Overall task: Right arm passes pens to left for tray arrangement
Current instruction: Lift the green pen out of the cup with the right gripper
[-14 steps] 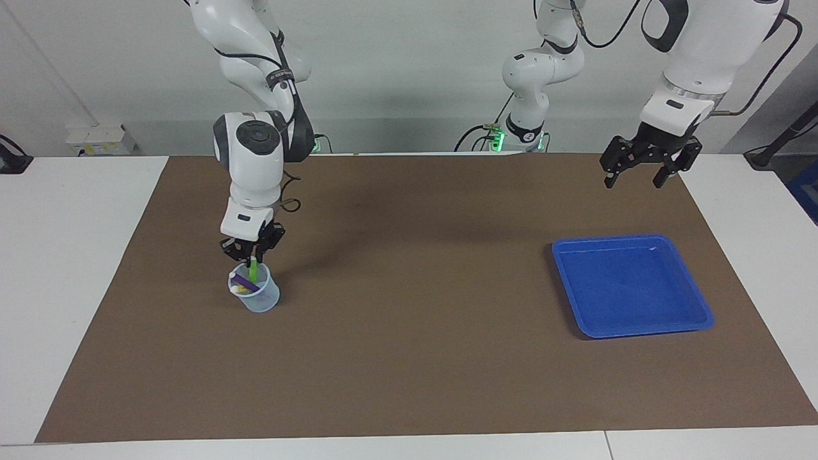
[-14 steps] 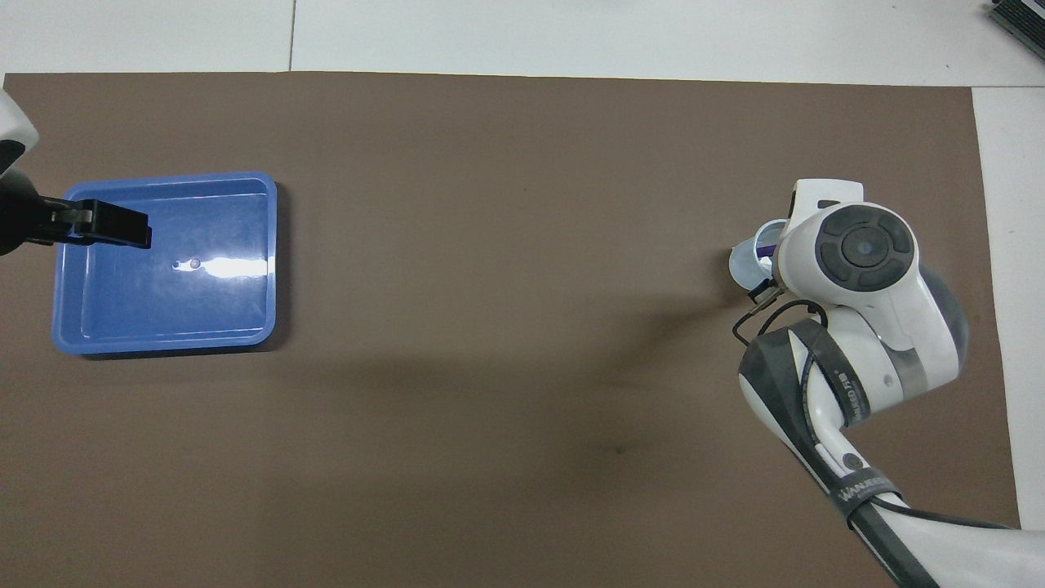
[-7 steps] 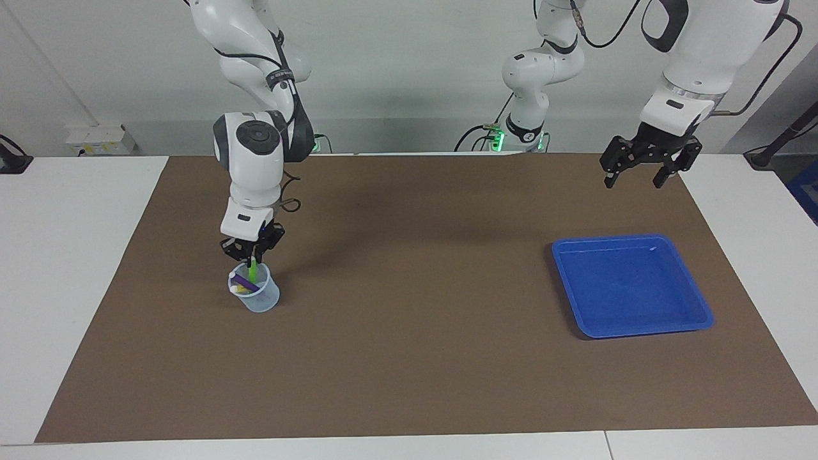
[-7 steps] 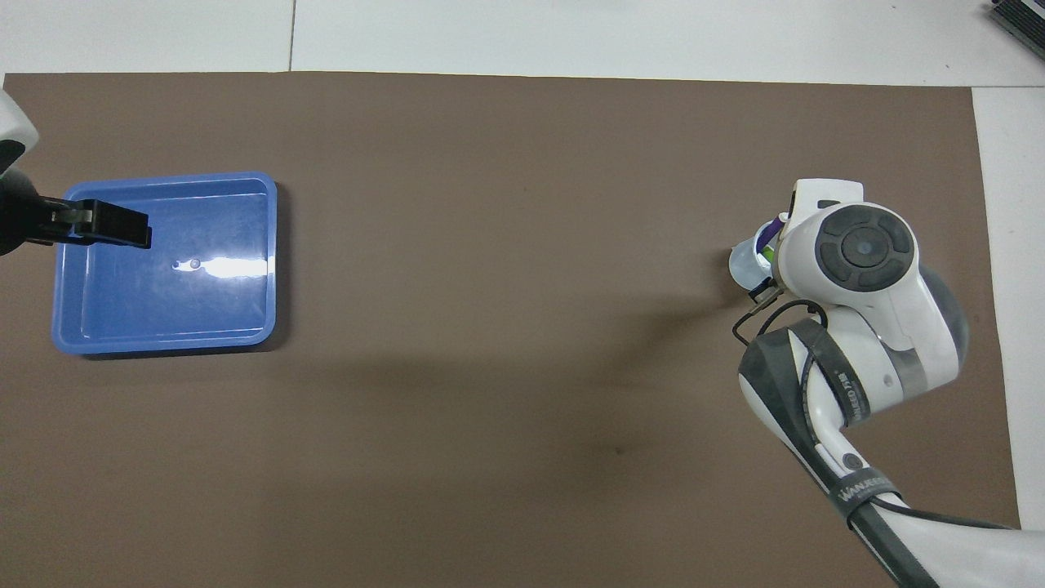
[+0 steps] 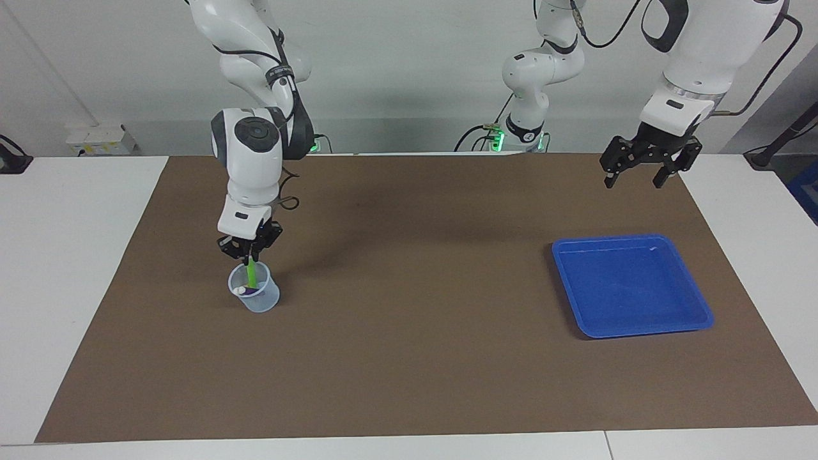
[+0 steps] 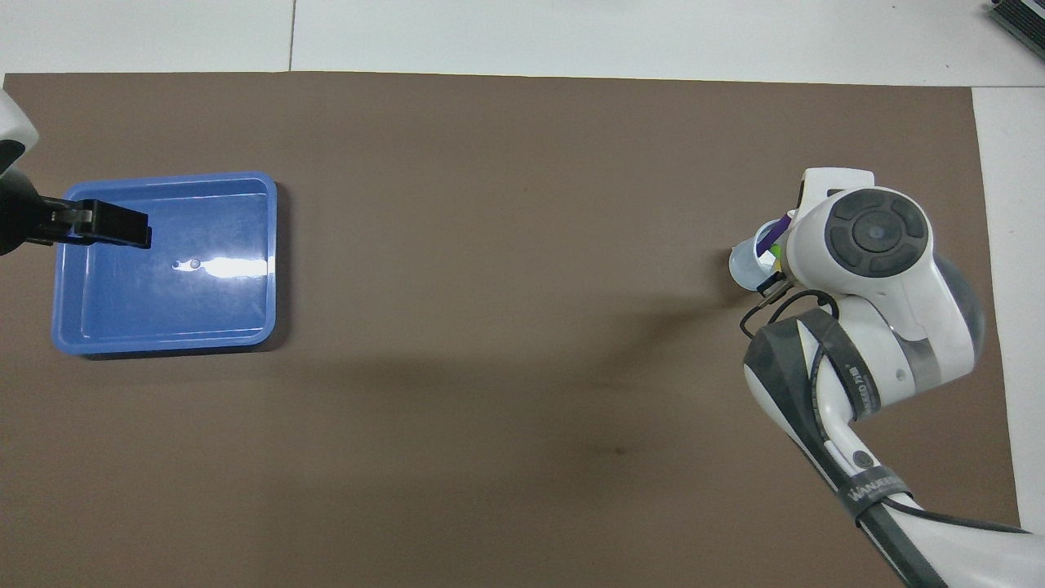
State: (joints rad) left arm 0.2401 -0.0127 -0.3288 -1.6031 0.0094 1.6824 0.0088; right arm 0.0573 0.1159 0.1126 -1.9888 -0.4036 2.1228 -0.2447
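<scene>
A small translucent cup (image 5: pixel 257 297) stands on the brown mat toward the right arm's end. My right gripper (image 5: pixel 248 253) is just above the cup, shut on the top of the green pen (image 5: pixel 253 275), which hangs upright with its lower end still inside the cup. The purple pen (image 5: pixel 251 291) lies in the cup; the yellow pen is not clearly seen. In the overhead view the right wrist covers part of the cup (image 6: pixel 744 265). The blue tray (image 5: pixel 629 284) lies toward the left arm's end. My left gripper (image 5: pixel 634 181) waits open in the air, over the tray.
The brown mat (image 5: pixel 409 358) covers most of the white table. The tray (image 6: pixel 163 343) holds nothing; one finger (image 6: pixel 114 227) of the left gripper overlaps it in the overhead view. A third robot base stands at the table's edge nearest the robots.
My right gripper has barely risen with the green pen, its lower end still inside the cup. The purple pen has sunk lower in the cup. The left arm has not moved.
</scene>
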